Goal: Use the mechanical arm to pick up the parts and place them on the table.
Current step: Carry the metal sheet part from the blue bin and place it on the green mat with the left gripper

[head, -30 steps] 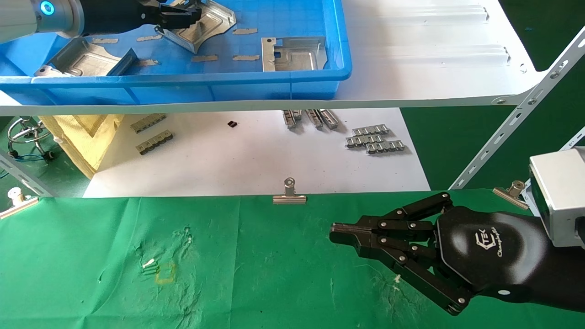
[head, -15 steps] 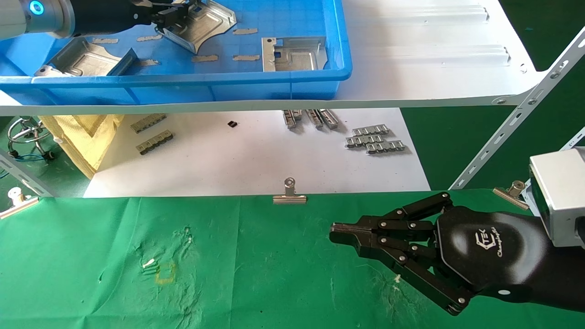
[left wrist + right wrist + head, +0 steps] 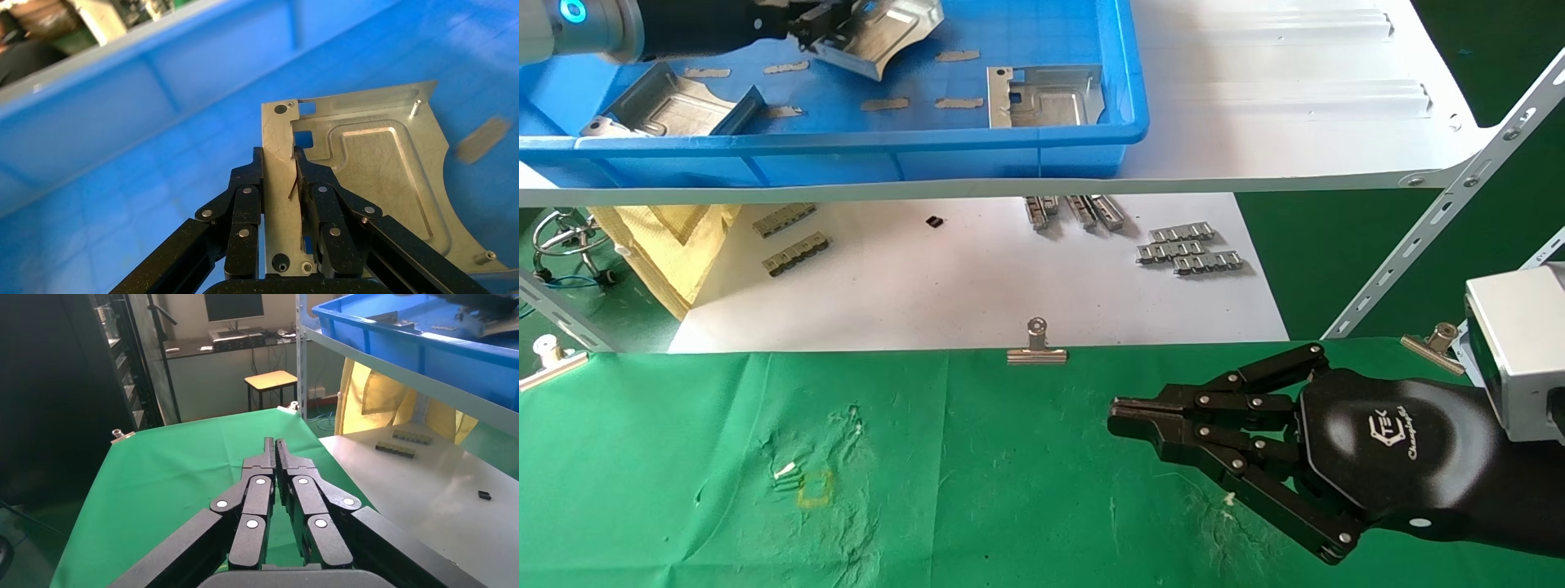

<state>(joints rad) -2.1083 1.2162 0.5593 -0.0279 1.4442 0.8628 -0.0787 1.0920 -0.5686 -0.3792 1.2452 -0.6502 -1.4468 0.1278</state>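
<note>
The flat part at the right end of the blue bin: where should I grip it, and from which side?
Judging by its pose, grip the part by the upright folded flange on its left edge, coming from above with a finger each side. The rest lies flat on the bin floor, offering no edge. The left gripper already pinches another part by its flange.

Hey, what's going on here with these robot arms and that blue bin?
The left gripper is shut on a silver stamped sheet-metal plate, gripped by its folded flange inside the blue plastic bin on the white metal shelf. Two more plates lie in the bin. The right gripper is shut, parked over the green cloth table.
</note>
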